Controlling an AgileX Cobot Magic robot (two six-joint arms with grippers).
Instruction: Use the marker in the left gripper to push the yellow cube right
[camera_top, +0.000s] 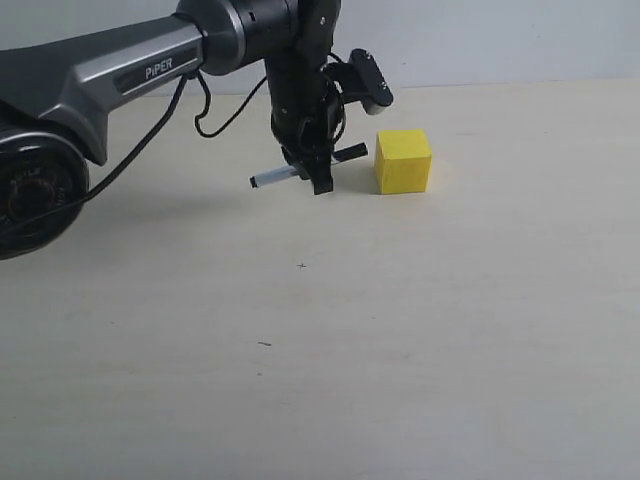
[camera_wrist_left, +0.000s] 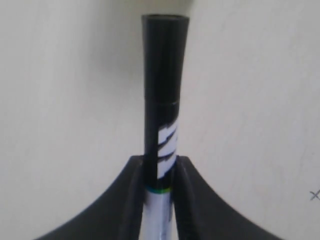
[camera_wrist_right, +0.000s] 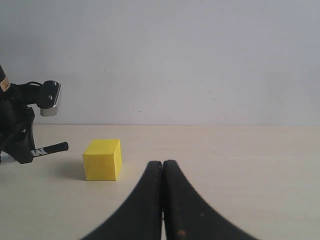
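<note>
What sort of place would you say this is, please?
Probably a robotics lab test bench: a bare pale tabletop against a plain white wall, a PiPER arm whose left tool grips a marker, and a lone yellow cube.

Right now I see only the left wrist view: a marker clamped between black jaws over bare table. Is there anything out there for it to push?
Observer: Yes. A yellow cube sits on the table, just beyond the marker's black end.
Operator: Are they touching?
Observer: No. The exterior view shows a small gap between that end and the cube.
Operator: Is the other arm doing anything?
Observer: The right jaws are shut, holding nothing, and well clear of the cube.
</note>
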